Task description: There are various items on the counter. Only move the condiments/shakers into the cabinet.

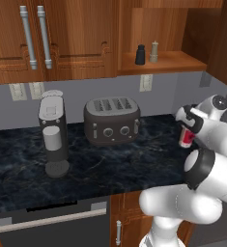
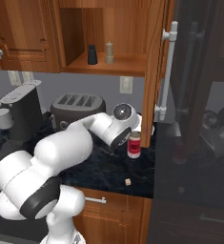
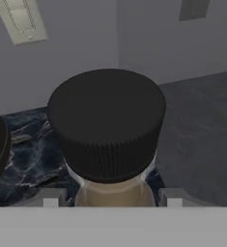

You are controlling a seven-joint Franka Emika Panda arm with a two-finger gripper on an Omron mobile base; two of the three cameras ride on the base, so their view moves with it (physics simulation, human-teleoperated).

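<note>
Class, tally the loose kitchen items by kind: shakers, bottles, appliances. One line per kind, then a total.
Shakers: 2, black shaker and wooden shaker
Bottles: 1, red-label bottle
Appliances: 2, toaster and coffee machine
Total: 5

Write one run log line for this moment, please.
stage: grasp sauce bottle | pincer: astride bottle below cap | black shaker, wooden shaker: on cabinet shelf | bottle: on counter

- Arm [image 2: 61, 152]: glossy white, built of rounded, bulbous segments.
- Joints: dark bands separate the white shells, clearest near the wrist and on the link nearest the left base camera [image 1: 202, 169].
- Wrist [image 2: 122, 113]: white housing with a round grey cap, apparently ringed in a darker tone.
- Gripper [image 3: 110, 197]: two small grey finger tips [image 3: 49, 197], blocky with flat tops.
</note>
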